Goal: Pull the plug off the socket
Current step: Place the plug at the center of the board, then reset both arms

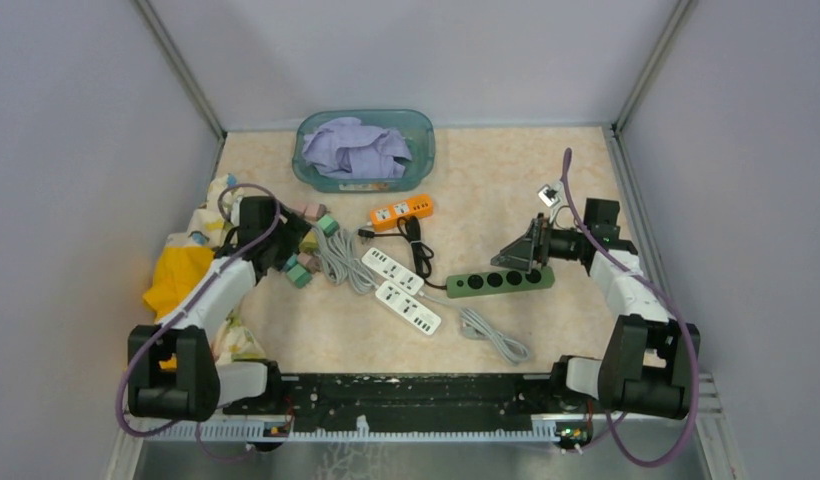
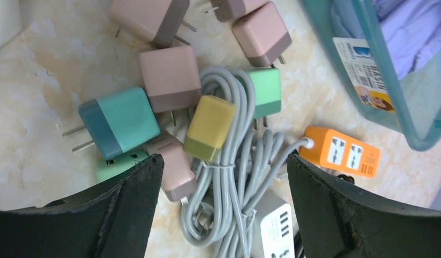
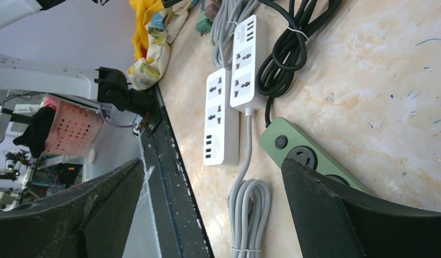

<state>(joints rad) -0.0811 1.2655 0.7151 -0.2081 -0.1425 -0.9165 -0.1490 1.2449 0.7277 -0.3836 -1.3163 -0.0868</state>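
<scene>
Several loose plug cubes lie in a heap at the table's left: a teal one (image 2: 121,121), pink ones (image 2: 170,75) and a yellow one (image 2: 210,126) resting on a coiled grey cable (image 2: 229,183). My left gripper (image 2: 223,160) (image 1: 286,245) hovers over this heap, open, nothing between its fingers. The green power strip (image 1: 499,281) (image 3: 293,148) lies right of centre. My right gripper (image 1: 516,258) (image 3: 211,164) stands open above its right end, holding nothing. The sockets that show on the green, white (image 3: 221,115) and orange (image 2: 347,153) strips are empty.
A teal basin (image 1: 364,150) of purple cloth stands at the back. Two white strips (image 1: 393,270) lie side by side in the middle, and a black cable (image 3: 293,37) coils beside them. A yellow cloth (image 1: 181,275) lies at the left edge. The black front rail (image 3: 170,177) borders the table.
</scene>
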